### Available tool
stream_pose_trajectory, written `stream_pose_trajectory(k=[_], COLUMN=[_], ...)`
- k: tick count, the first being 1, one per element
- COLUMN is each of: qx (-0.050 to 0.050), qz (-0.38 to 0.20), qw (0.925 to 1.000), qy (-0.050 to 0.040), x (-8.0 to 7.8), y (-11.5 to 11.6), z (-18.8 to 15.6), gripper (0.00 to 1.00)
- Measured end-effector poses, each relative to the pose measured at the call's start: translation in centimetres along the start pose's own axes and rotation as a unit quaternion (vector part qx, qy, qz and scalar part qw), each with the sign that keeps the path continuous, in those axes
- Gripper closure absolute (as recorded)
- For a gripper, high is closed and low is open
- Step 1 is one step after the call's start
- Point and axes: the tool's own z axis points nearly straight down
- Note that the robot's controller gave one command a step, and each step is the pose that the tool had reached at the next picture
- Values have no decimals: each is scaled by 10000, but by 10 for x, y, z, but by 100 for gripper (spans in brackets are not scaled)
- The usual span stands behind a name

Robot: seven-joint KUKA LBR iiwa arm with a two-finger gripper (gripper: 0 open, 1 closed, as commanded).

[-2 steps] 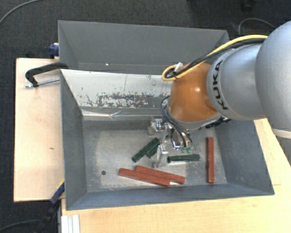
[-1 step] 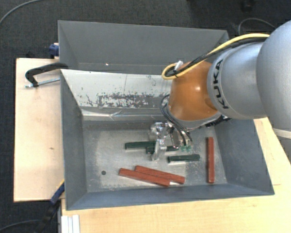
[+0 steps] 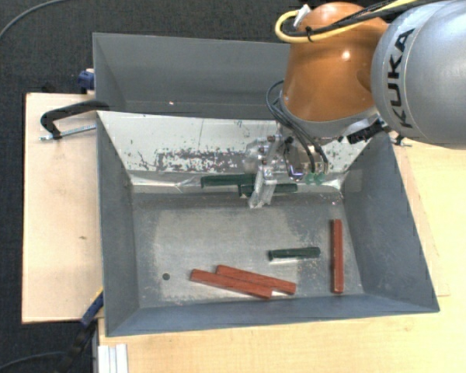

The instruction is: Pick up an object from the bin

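You had the gripper [image 3: 260, 191] low by the back wall of the bin [image 3: 115, 231], at the right end of a dark green stick [image 3: 221, 183], its opening impossible to judge, so you likely needed it centred squarely across that stick before closing.

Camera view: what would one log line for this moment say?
gripper: low at far wall | nearest: dark green stick | floor: small green stick, red stick pair, lone red stick | held: cannot tell
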Motion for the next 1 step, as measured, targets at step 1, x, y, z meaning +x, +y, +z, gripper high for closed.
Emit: stream_pose_trajectory(k=[1], qx=[4], qz=[-1354], qw=[9908], qy=[77], x=[38], y=[-12], z=[-6], gripper=[100])
